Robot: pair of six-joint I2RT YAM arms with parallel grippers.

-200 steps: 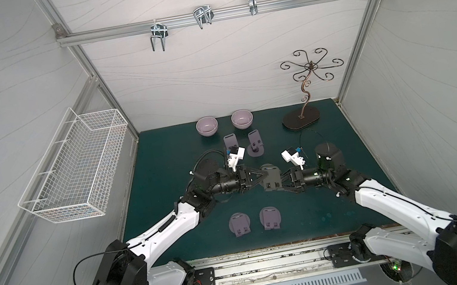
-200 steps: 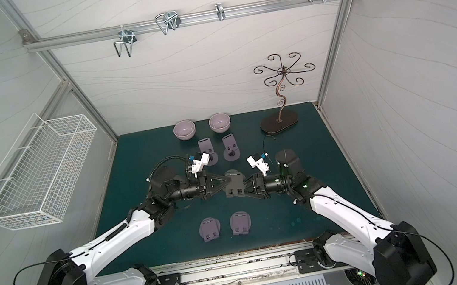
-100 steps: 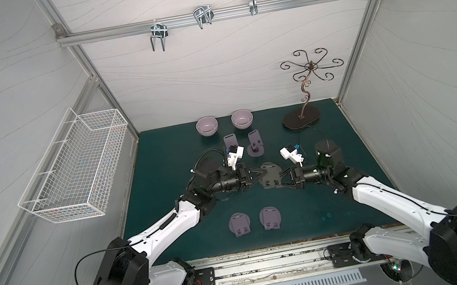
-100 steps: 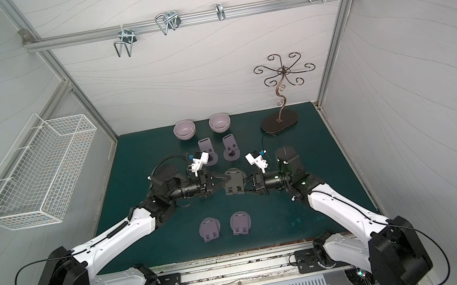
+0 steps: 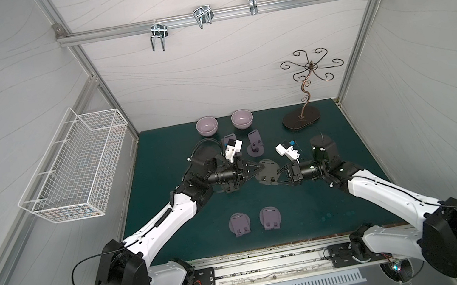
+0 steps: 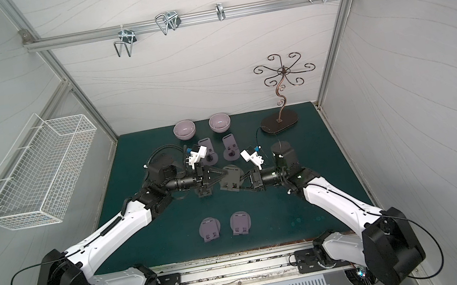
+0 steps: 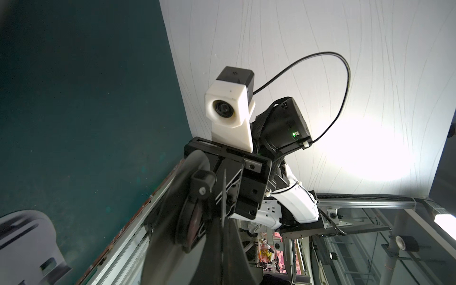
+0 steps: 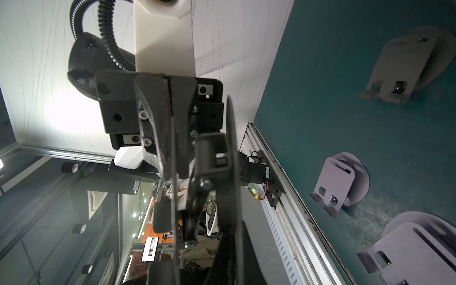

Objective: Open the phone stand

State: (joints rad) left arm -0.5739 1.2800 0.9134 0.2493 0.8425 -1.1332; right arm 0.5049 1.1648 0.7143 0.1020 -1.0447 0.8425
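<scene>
1 dark phone stand [image 5: 266, 171] hangs in the air over the middle of the green mat [image 5: 159, 151], pinched from both sides. Left gripper [image 5: 254, 170] is clamped narrow on its left edge, right gripper [image 5: 279, 171] on its right, so the stand lies straight between the fingertips, equally near both arms. Both wrist views show its 2 plates [image 8: 230, 158] edge-on, hinge [image 7: 201, 183] between; I judge the next pull must swing them apart about that hinge. 2 folded stands [image 5: 239, 224] lie nearer the rail [image 5: 272, 260].
</scene>
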